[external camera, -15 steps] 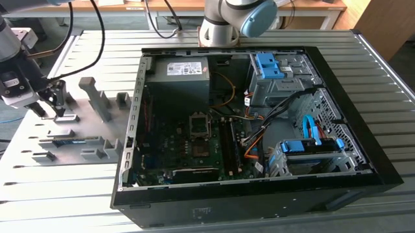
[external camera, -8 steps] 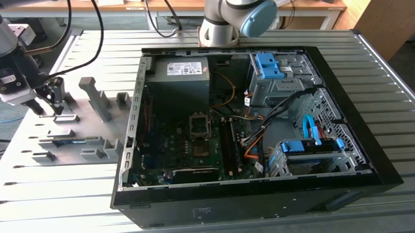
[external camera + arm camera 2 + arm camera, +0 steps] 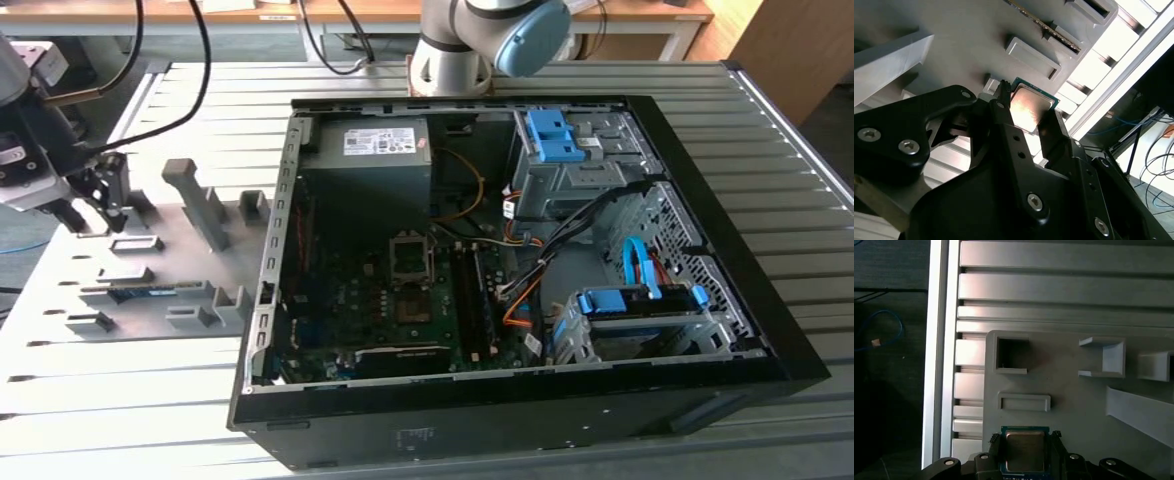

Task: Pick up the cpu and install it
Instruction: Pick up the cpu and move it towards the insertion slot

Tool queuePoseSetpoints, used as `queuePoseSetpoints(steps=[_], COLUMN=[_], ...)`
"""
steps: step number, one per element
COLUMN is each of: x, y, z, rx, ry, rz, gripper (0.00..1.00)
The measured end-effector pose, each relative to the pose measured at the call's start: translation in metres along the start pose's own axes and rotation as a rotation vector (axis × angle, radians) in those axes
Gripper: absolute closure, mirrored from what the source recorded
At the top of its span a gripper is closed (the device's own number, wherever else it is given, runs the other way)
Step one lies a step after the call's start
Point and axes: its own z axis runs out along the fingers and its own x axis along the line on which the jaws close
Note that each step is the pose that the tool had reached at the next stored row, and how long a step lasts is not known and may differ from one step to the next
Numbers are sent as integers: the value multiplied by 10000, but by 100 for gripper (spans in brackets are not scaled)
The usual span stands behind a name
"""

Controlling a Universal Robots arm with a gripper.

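Although the cpu is already gripped, it has not yet been brought to the computer. In both wrist views the small square chip, with a dull silver face and a green edge, is seen clamped by two opposite sides between the black jaws, which are closed narrowly onto it. It is held just over the grey holder tray, near a shallow rectangular pocket moulded into that tray. It has been lifted fully clear of the tray.

In the exterior view the jaws are found at the exterior view's left, over the tray, which lies on the slatted metal desk beside the open computer case. The case is laid on its side with the green circuit board exposed. Near the middle of that board a metal-framed socket is seen, dark inside and apparently unfilled, well apart from the jaws.

The pick-up is therefore judged to be done. The carry across to the case and the seating of the chip in the socket are judged to be left. Whether the socket's frame is open to receive the chip cannot be made out.
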Motion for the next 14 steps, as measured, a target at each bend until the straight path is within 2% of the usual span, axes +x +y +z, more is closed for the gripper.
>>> queuePoseSetpoints(steps=[14], x=[5], y=[1], z=[-209], rx=[1], ry=[1], rz=[-1], gripper=[53])
